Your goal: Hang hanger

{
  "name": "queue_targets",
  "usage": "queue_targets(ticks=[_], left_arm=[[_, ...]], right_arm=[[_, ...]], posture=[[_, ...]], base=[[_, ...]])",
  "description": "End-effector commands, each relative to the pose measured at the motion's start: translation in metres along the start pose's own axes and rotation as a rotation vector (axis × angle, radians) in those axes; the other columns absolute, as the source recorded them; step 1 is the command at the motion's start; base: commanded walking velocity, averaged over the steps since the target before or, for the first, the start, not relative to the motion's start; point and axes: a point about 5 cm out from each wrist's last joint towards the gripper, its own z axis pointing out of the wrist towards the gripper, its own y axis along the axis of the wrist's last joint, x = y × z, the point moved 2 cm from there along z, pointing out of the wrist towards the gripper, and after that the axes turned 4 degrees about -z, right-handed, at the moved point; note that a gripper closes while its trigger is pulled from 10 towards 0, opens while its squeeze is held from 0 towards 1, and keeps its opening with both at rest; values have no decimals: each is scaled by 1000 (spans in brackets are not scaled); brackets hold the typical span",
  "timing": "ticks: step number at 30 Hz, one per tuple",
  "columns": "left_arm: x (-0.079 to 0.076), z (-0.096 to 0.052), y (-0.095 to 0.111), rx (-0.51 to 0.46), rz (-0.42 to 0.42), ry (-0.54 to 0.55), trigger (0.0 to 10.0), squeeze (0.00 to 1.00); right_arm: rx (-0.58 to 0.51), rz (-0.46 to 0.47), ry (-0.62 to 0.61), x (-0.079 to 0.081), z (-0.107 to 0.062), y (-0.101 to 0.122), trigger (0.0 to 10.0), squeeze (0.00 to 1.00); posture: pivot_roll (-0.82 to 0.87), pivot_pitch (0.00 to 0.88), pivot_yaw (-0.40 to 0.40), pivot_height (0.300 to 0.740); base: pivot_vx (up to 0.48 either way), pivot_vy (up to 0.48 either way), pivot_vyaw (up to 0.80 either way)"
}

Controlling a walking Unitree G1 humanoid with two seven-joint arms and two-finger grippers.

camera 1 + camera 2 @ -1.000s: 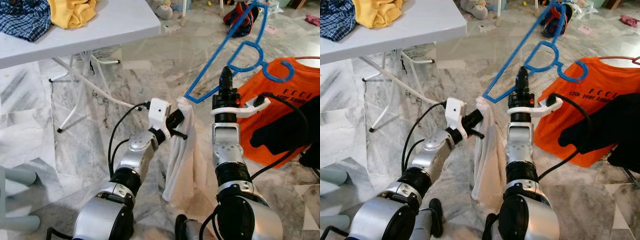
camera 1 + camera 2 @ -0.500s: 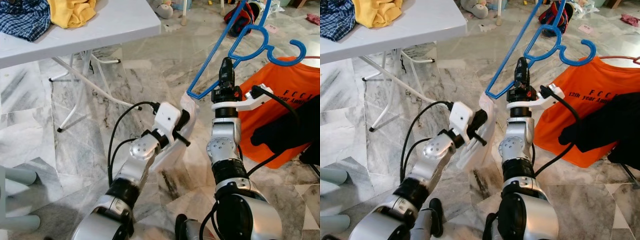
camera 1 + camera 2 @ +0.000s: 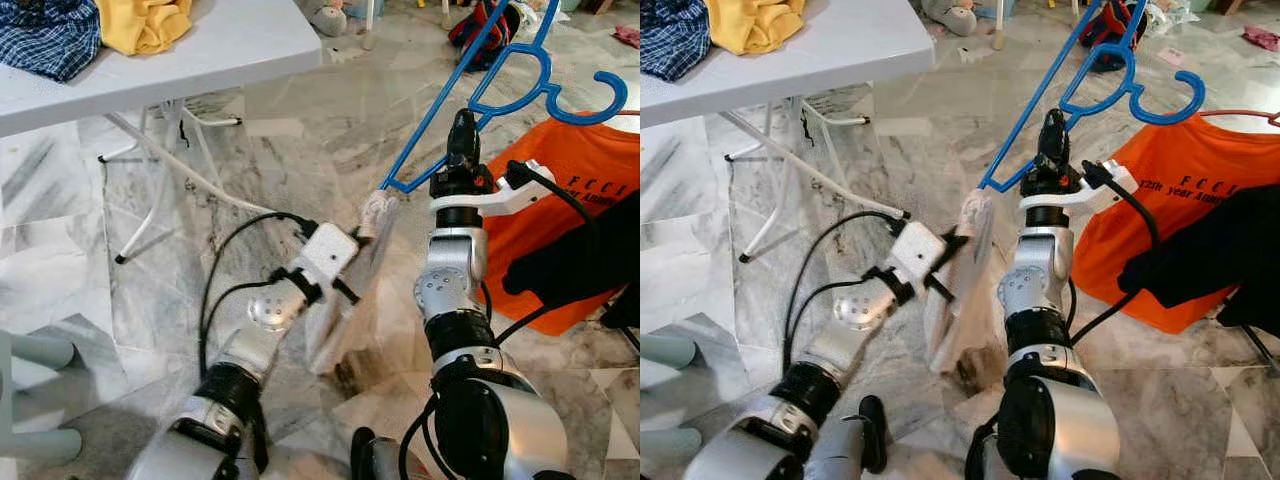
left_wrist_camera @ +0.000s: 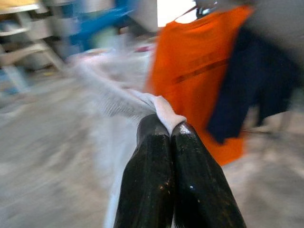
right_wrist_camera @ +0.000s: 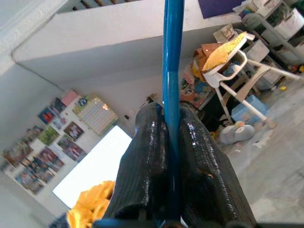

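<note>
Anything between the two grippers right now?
Only the white garment, spanning from the left gripper to the blue hanger held by the right gripper, in the eye views.

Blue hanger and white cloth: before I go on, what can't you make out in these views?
- Blue hanger: its upper part is cut off by the top edge of both eye views.
- White cloth: how it sits on the hanger's end is too small to tell.
- Left wrist view: blurred; beyond the left pincer, only the white cloth, the orange shirt and the dark garment beside it read.
</note>
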Motion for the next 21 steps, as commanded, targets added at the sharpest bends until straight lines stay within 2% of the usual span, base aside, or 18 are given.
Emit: queue_targets(ticks=[1,2,3,5,8,10,12,19,21], left_arm=[[-13,7,6,-33,3,-44,0,0],[-18,17,14,-63,-23,-31,0,0],[-18,20,17,-72,-36,-27,0,0],[-22,31,33,-121,-86,-41,0,0],[-23,39,48,-171,-141,-51,0,0],[-22,42,55,-196,-156,-53,0,0],[-16,45,66,-239,-133,-32,0,0],[-3,45,74,-274,-127,12,0,0],[-3,46,74,-273,-138,9,0,0]], right_arm=[[-23,48,-3,5,5,2,10000,0],[-25,86,-4,7,5,0,10000,0],[-24,93,-2,8,4,-1,10000,0],[-8,64,14,8,0,-5,10000,0],[-1,61,-4,5,-4,-7,10000,0],[5,63,-9,3,-6,-9,10000,0],[31,97,-33,-1,-11,-13,10000,0],[80,143,-46,-5,-26,-23,10000,0],[114,178,-61,-7,-36,-31,10000,0]], posture=[[14,249,-42,740],[14,248,-42,740],[14,248,-42,740],[16,249,-40,740],[15,249,-36,740],[12,248,-31,740],[8,246,-27,740],[5,244,-20,740],[4,242,-19,740]], base=[[0,0,0],[0,0,0],[0,0,0],[0,0,0],[0,0,0],[0,0,0],[0,0,0],[0,0,0],[0,0,0]])
